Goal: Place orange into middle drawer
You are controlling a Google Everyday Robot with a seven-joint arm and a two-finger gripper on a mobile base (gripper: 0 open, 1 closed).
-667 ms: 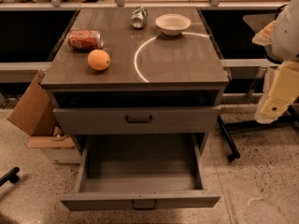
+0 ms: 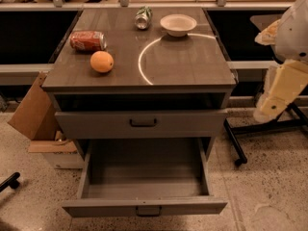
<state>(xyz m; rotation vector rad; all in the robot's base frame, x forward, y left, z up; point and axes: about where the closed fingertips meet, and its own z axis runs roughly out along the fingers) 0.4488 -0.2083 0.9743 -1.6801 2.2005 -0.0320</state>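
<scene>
Here we are, looking down over the grey cabinet, and the orange (image 2: 102,61) sits on the counter (image 2: 192,66), left of centre, upright on the bare surface with nothing touching it. Just behind it, toward the upper left, a red can (image 2: 87,40) lies on its side, near the orange but apart from it. Further back, top centre, a second can (image 2: 143,18) lies tipped over (greenish and silver, label unreadable), and just right of that stands a white bowl (image 2: 178,24). A bright arc of light (image 2: 144,57) curves across the counter between the orange and the bowl.

Down the front now: the upper drawer (image 2: 96,125) is shut, dark handle (image 2: 143,122) in the middle of its face. Below it the middle drawer (image 2: 144,170) is pulled well out toward the bottom of the frame, its plain grey floor showing and its front panel low in the picture.

And the gripper (image 2: 274,102)? It hangs at the right edge of the frame, a cream-coloured piece under the white arm (image 2: 293,28), out past the counter's right side and well apart from the orange. It holds nothing that can be seen; how far open it is, I cannot tell.

On the left, a cardboard box (image 2: 31,112) leans against the cabinet on the speckled floor (image 2: 269,191).
</scene>
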